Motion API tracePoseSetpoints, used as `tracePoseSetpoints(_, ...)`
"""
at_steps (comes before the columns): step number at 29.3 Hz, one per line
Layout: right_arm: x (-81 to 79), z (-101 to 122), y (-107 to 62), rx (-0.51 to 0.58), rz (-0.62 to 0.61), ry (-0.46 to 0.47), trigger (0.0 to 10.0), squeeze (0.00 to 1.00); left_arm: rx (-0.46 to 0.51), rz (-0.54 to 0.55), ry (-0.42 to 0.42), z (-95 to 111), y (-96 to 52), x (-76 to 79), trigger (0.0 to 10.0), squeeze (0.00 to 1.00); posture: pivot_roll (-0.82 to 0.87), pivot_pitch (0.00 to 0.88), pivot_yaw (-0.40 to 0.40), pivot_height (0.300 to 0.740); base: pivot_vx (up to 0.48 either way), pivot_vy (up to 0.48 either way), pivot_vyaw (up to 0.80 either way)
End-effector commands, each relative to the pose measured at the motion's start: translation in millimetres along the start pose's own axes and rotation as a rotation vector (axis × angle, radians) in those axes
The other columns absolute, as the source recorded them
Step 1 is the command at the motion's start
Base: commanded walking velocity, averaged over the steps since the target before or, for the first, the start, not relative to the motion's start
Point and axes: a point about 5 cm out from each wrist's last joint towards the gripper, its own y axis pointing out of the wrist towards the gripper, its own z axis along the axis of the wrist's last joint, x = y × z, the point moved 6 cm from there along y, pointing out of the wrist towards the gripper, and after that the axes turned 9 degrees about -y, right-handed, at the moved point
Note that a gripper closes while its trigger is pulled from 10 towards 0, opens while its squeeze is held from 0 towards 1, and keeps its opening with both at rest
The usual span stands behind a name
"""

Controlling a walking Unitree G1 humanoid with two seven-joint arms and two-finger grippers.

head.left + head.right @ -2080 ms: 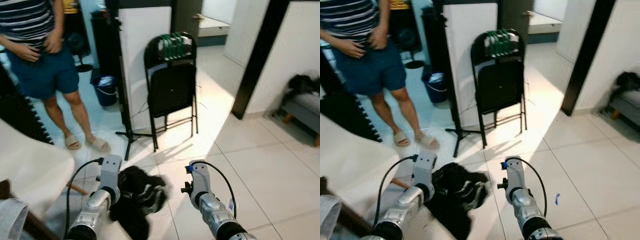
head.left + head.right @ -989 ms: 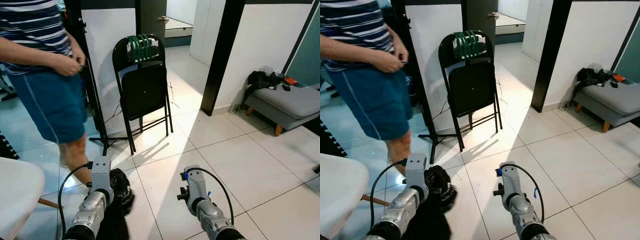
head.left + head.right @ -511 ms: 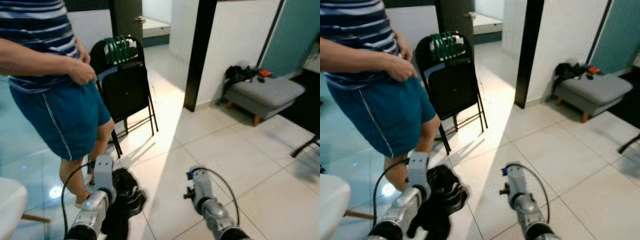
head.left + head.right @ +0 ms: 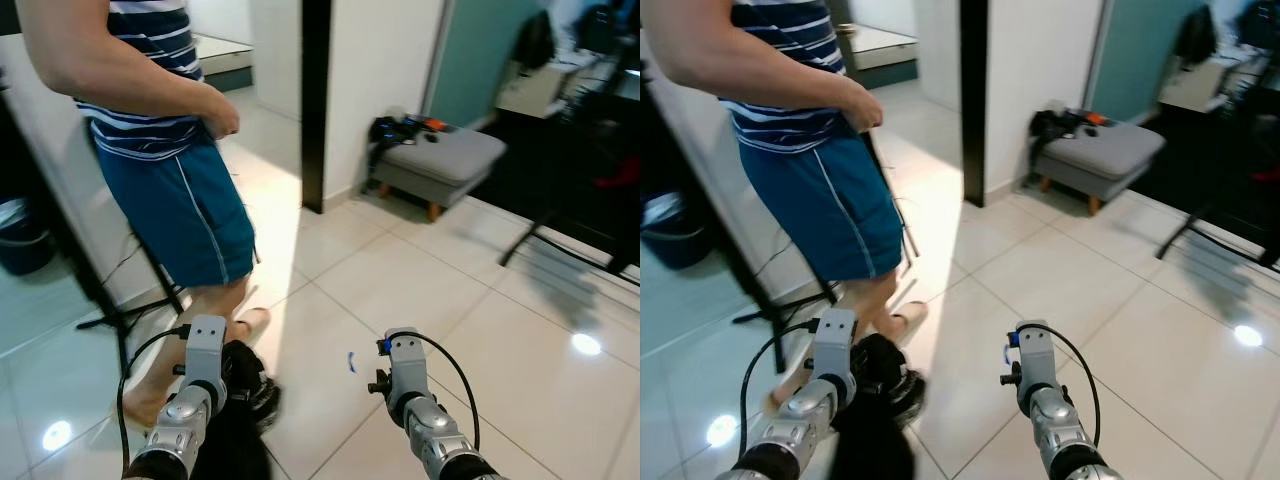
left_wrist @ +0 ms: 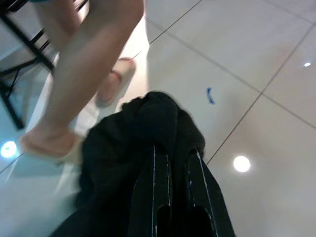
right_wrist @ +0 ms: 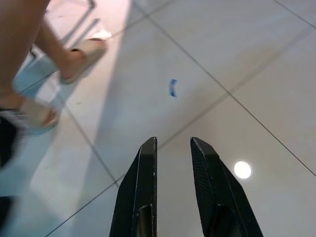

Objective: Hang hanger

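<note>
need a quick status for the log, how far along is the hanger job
Done: the left gripper is shut on a dark garment, held up off the tiled floor. In hand: carrying it past a person who stands close on the robot's left; the right gripper is open over bare tile. Left: the hanging itself. No hanger can be made out in the bundle.

One person (image 4: 165, 150) stands on the tiled floor (image 4: 450, 300), wearing two pale slippers (image 6: 81, 57). There are two grippers, a left gripper (image 5: 173, 163) and a right gripper (image 6: 173, 153) (two black fingers each), and one black garment (image 5: 143, 133). One grey footstool (image 4: 435, 160) and one small blue mark (image 6: 173, 88) complete the count.
</note>
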Motion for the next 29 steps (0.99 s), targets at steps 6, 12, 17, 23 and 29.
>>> tracePoseSetpoints(6, -3.9, -12.3, -2.4, -0.035, -0.009, 0.029, 10.0, 0.0, 0.047, -0.004, -0.003, 12.4, -0.7, -5.9, 10.0, 0.0, 0.06, 0.0, 0.037, 0.74, 0.0, 0.0, -0.8)
tracePoseSetpoints(12, 1.3, -14.6, -3.3, -0.036, -0.036, 0.048, 10.0, 0.0, 0.02, 0.011, 0.027, 4.9, -1.5, -9.0, 10.0, 0.0, 0.04, 0.0, 0.051, 0.74, 0.0, 0.0, -0.8)
tracePoseSetpoints(17, 0.5, -13.1, -3.3, -0.028, -0.034, 0.047, 10.0, 0.0, 0.032, 0.019, 0.009, 7.7, -1.7, -11.1, 10.0, 0.0, 0.05, 0.0, 0.038, 0.74, 0.0, 0.0, -0.8)
tracePoseSetpoints(23, -5.3, -11.6, -2.4, -0.031, -0.018, 0.037, 10.0, 0.0, 0.06, 0.017, -0.022, 13.1, -2.2, -11.3, 10.0, 0.0, 0.06, 0.0, 0.015, 0.74, 0.0, 0.0, -0.8)
tracePoseSetpoints(29, -12.6, 3.8, 1.1, 0.004, -0.003, 0.028, 10.0, 0.0, 0.084, -0.009, -0.031, 24.3, -1.1, -12.9, 10.0, 0.0, 0.09, 0.0, 0.002, 0.74, 0.0, 0.0, -0.8)
